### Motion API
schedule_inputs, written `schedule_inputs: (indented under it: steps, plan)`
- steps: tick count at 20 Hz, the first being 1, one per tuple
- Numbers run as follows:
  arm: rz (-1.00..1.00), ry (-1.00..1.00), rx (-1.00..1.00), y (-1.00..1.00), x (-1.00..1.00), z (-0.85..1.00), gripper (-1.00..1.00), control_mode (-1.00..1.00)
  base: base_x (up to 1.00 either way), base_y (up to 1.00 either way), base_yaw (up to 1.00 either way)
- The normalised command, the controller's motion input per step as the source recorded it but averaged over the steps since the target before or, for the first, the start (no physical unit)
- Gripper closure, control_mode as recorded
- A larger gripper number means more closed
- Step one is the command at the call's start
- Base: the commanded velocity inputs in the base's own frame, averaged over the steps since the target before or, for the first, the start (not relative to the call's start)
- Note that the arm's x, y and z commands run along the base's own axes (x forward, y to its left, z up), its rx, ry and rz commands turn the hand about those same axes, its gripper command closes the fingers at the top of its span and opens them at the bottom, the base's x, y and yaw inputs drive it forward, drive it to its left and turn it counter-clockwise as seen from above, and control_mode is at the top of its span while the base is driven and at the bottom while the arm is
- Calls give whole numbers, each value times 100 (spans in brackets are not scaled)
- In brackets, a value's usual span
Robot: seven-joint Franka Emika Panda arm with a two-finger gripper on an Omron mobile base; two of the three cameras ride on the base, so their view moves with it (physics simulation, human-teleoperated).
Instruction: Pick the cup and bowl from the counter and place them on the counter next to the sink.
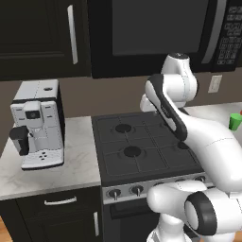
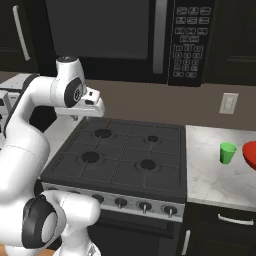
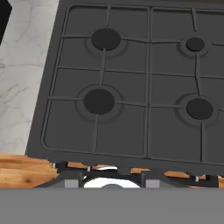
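The arm is folded above the stovetop [image 2: 120, 150], with the hand beside the upper joint and facing down onto the four burners. The gripper [image 3: 112, 180] shows at the bottom edge of the hand view; whether its fingers are spread or closed cannot be told, and nothing is seen between them.

The cup [image 2: 227, 152] stands upright on the counter [image 2: 210, 175] to the right of the stovetop — well apart from the hand. Just beside the cup, at the right edge of the right base view, is the rim of the bowl [image 2: 250, 154]. A coffee machine [image 1: 37, 124] stands on the counter left of the stovetop.
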Motion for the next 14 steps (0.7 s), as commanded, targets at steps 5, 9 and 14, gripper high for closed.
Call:
schedule_inputs:
  steps: [5, 9, 14]
  plan:
    - [2, -2, 0, 0, 0, -21, -100, -100, 0, 0, 0]
    - [2, -6, -1, 0, 0, -41, -100, -100, 0, 0, 0]
    - [0, -3, -3, -18, -12, -30, -100, -100, 0, 0, 0]
